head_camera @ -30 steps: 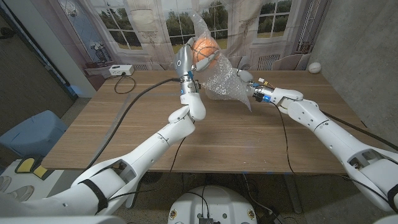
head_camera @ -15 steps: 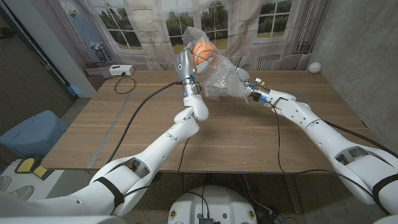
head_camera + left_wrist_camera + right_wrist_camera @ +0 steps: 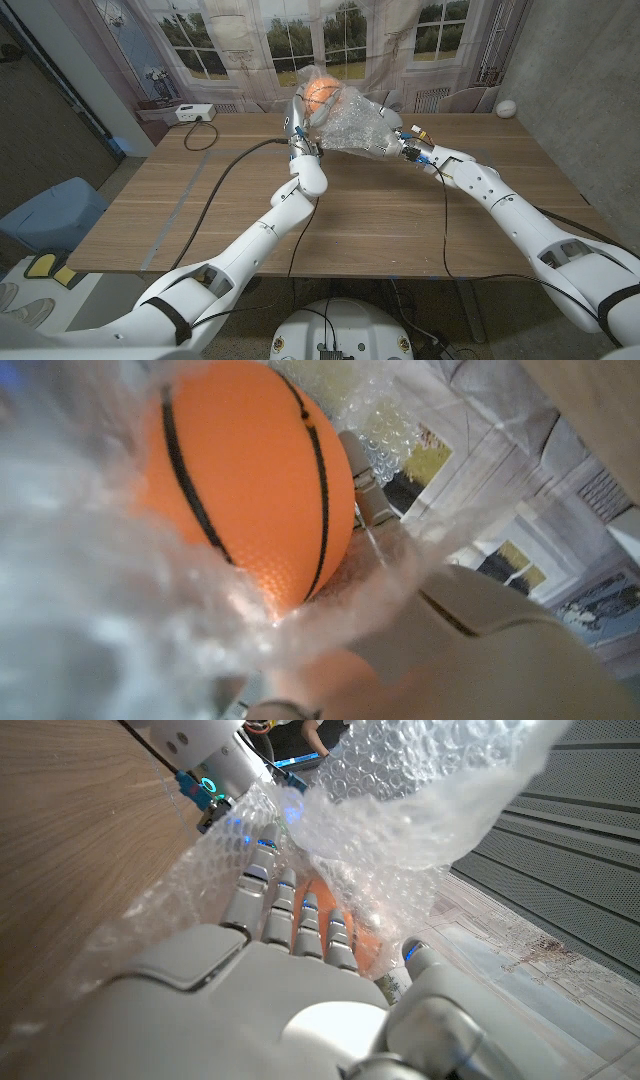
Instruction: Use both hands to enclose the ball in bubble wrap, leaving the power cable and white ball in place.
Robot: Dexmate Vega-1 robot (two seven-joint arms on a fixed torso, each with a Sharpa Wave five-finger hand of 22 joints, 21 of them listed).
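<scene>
Above the table's far middle, my left hand [image 3: 297,110] holds the orange ball [image 3: 318,88] up off the wood, with bubble wrap [image 3: 358,126] draped over and around it. From the right, my right hand [image 3: 398,143] is part open against the wrap's loose end, its fingers buried in the plastic. Up close, the left wrist view shows the ball [image 3: 250,480] behind a blurred fold of wrap [image 3: 100,610]. Seen from the right wrist, my right hand [image 3: 280,950] reaches through the wrap [image 3: 430,790] toward an orange patch of the ball [image 3: 340,925].
A white power strip [image 3: 195,113] with its black cable [image 3: 203,138] lies at the table's far left. The white ball [image 3: 507,108] sits at the far right corner. The wooden table [image 3: 380,220] spreads bare in front of both hands.
The wrap's tall peak above the ball has come down over it. My right hand has risen slightly. The left hand shifted slightly.
</scene>
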